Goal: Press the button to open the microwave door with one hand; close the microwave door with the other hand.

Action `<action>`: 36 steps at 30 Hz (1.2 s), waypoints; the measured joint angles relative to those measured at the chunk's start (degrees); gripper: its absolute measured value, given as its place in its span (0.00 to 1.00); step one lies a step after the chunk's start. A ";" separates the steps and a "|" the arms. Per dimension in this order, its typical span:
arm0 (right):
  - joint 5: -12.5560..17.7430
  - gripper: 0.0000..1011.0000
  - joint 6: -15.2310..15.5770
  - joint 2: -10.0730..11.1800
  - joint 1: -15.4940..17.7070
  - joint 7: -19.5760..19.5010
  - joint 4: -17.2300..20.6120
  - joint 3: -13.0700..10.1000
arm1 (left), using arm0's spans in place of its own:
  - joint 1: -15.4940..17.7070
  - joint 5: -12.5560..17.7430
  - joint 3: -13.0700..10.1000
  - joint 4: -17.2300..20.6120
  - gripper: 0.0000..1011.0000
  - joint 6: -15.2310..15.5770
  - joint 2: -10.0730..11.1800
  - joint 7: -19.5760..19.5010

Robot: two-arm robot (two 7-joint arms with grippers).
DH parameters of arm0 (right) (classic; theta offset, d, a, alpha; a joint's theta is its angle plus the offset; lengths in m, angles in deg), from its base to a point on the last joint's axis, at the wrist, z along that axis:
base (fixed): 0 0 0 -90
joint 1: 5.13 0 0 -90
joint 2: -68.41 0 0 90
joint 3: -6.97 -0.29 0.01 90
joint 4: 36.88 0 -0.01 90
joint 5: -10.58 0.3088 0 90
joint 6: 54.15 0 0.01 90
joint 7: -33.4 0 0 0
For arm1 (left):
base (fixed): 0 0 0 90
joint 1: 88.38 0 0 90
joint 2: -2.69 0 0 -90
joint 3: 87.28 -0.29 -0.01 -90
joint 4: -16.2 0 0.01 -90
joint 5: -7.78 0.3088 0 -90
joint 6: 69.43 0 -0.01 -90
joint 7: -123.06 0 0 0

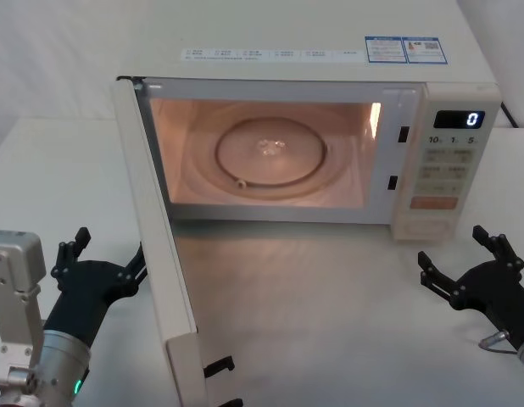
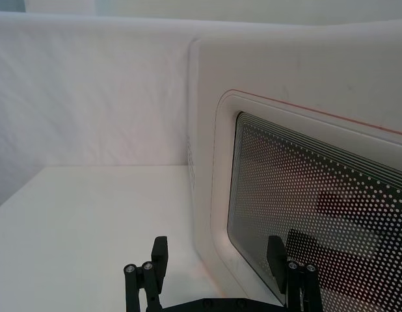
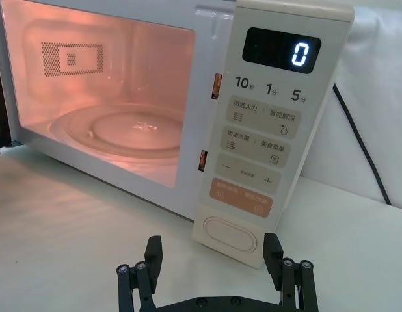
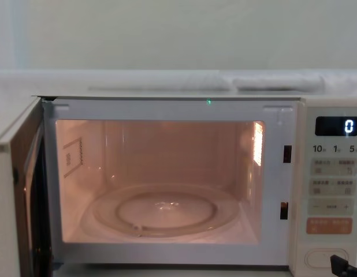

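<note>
The cream microwave (image 1: 330,64) stands with its cavity lit and a glass turntable (image 1: 270,151) inside. The microwave door (image 1: 156,246) is swung wide open on its left hinge, edge-on toward me. My left gripper (image 1: 108,251) is open just left of the door's outer face. In the left wrist view the gripper (image 2: 217,255) faces the door's dotted dark window (image 2: 318,201). My right gripper (image 1: 451,246) is open in front of the control panel, a little short of it. In the right wrist view the gripper (image 3: 213,250) points at the button (image 3: 230,235), below the orange key (image 3: 243,197).
The display (image 3: 282,51) reads 0. A black power cable (image 3: 360,140) runs down behind the microwave's right side. Bare white table (image 1: 330,314) stretches in front of the cavity between the door and my right gripper. One right fingertip (image 4: 339,264) pokes in below the panel.
</note>
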 joint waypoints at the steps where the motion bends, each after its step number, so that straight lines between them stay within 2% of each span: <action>1: 0.00 0.99 0.00 0.00 0.00 0.00 0.00 0.00 | 0.00 0.00 0.00 0.00 0.99 0.00 0.00 0.00; 22: 0.00 0.99 0.00 0.00 0.00 0.00 0.00 0.00 | 0.00 0.00 0.00 0.00 0.99 0.00 0.00 0.00; 25: 0.00 0.99 0.00 0.00 0.00 0.00 0.00 0.00 | 0.00 0.00 0.00 0.00 0.95 0.00 0.00 0.00; 32: 0.00 0.99 0.00 0.00 0.00 0.00 0.00 0.00 | 0.00 0.00 0.00 0.00 0.78 0.00 0.00 0.01; 33: 0.00 0.99 0.00 0.00 0.00 0.00 0.00 0.00 | 0.00 0.00 0.00 0.00 0.73 0.00 0.00 0.00; 35: 0.00 0.99 0.00 0.00 0.00 0.00 0.00 0.00 | 0.00 0.00 0.00 0.00 0.69 0.00 0.00 0.00; 36: 0.00 0.99 0.00 0.00 0.00 0.00 0.00 0.00 | 0.00 0.00 0.00 0.00 0.63 0.00 0.00 0.00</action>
